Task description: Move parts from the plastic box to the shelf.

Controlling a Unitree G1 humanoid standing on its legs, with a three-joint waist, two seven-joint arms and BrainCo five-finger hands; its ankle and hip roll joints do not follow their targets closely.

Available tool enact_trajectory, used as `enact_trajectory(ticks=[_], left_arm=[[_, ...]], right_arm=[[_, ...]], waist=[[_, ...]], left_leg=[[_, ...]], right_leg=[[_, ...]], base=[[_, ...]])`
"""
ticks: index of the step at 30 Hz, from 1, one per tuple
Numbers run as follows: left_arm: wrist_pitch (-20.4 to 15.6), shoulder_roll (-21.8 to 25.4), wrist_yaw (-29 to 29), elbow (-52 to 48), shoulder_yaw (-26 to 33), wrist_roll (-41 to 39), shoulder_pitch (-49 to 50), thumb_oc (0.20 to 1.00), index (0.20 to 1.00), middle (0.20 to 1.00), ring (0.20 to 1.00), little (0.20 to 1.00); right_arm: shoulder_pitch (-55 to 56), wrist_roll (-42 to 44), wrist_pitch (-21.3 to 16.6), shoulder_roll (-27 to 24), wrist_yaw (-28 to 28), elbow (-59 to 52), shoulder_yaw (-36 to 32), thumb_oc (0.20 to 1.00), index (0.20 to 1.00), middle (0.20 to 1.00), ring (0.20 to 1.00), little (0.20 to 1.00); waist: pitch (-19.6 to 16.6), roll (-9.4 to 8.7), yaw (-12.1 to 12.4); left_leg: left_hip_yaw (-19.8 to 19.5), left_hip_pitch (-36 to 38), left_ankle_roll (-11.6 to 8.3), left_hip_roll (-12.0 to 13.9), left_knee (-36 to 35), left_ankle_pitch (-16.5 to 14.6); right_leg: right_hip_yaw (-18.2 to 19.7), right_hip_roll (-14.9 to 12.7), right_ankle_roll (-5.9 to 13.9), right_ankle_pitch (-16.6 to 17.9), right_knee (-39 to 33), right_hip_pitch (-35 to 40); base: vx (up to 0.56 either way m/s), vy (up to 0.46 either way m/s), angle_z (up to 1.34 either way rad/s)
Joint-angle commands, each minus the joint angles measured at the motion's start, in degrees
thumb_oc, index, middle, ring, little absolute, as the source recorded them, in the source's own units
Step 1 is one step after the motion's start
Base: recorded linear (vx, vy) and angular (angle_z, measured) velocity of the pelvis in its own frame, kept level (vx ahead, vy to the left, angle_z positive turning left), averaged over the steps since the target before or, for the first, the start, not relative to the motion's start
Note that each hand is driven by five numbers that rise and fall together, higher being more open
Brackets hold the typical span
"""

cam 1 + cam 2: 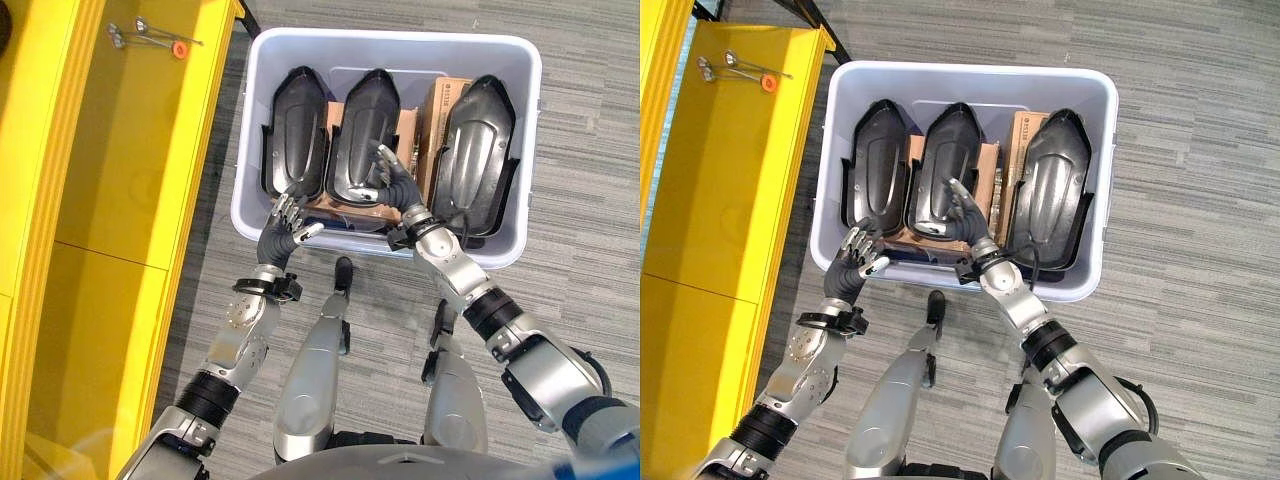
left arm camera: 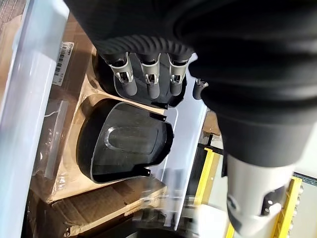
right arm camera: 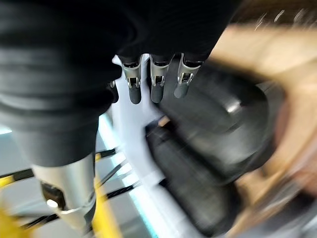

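Hands (image 1: 285,225) (image 1: 395,185) over black parts (image 1: 365,135), barcode label (image 2: 63,62) unreadable.

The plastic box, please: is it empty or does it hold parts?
Not empty: the plastic box holds three black parts standing side by side, with cardboard behind.

1. I am viewing a plastic box (image 1: 255,120) that is showing smooth, pale, slightly glossy walls.
2. I am seeing three black parts: left part (image 1: 297,130), middle part (image 1: 364,135), right part (image 1: 474,150), all looking like moulded plastic with a soft sheen.
3. I am noting cardboard (image 1: 440,100) between them, reading as matt brown paperboard.
4. I am observing the shelf (image 1: 120,200), appearing smooth, yellow and painted.
5. I am looking at the floor (image 1: 590,150), looking like rough grey carpet.
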Motion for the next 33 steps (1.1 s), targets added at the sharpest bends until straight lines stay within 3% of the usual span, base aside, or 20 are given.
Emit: enact_trajectory(ticks=[1, 6, 12, 24, 33], left_arm=[[-3.4, 0.9, 1.8, -4.3, 3.0, 1.3, 0.7, 1.000, 1.000, 1.000, 1.000, 1.000], [-3.4, 0.9, 1.9, -5.5, 3.4, 1.7, 1.8, 1.000, 1.000, 1.000, 1.000, 1.000], [-3.9, 1.1, 1.4, -4.9, 2.8, 1.9, 2.2, 1.000, 1.000, 1.000, 1.000, 1.000], [-4.6, 0.8, 2.2, -4.6, 2.0, 1.7, 2.0, 1.000, 1.000, 1.000, 1.000, 1.000], [-4.6, 2.1, 0.5, -5.0, 0.9, 0.0, 2.2, 1.000, 1.000, 1.000, 1.000, 1.000]], right_arm=[[0.3, 1.6, -4.8, 0.2, 0.0, -6.1, -2.5, 1.000, 1.000, 1.000, 1.000, 1.000], [2.6, -3.9, -7.3, -2.8, -3.6, -14.4, -8.0, 1.000, 1.000, 1.000, 1.000, 1.000], [5.7, -8.8, -8.3, -4.8, -7.6, -17.0, -12.6, 1.000, 1.000, 1.000, 1.000, 1.000], [6.5, -10.0, -7.9, -3.9, -12.6, -10.4, -16.2, 1.000, 1.000, 1.000, 1.000, 1.000], [-2.3, -5.0, -5.9, -5.0, -9.4, 3.9, -12.1, 1.000, 1.000, 1.000, 1.000, 1.000]], waist=[[-1.0, -2.24, 0.1], [-1.0, -2.62, -0.9], [-0.9, -2.86, -1.9], [-0.7, -2.44, -2.7], [-0.5, -1.36, -1.0]], left_leg=[[1.5, -2.5, -1.57, 2.1, 7.9, -6.3], [1.9, -2.5, -1.54, 2.3, 7.8, -6.5], [2.3, -2.5, -1.53, 2.5, 7.6, -6.6], [2.4, -3.1, -1.58, 2.6, 7.5, -6.4], [2.1, -4.5, -1.54, 2.2, 8.0, -6.4]], right_leg=[[1.7, -2.9, -1.38, 3.8, 1.2, -1.3], [2.0, -2.7, -1.23, 3.8, 1.4, -1.8], [2.4, -2.6, -1.08, 3.9, 1.7, -2.4], [2.7, -2.4, -0.99, 3.9, 1.8, -3.3], [2.4, -2.5, -1.25, 3.6, 2.3, -4.2]], base=[[0.00, 0.000, 0.00], [0.00, 0.007, -0.03], [0.00, 0.012, -0.04], [0.00, -0.001, -0.04], [0.00, -0.001, 0.00]])
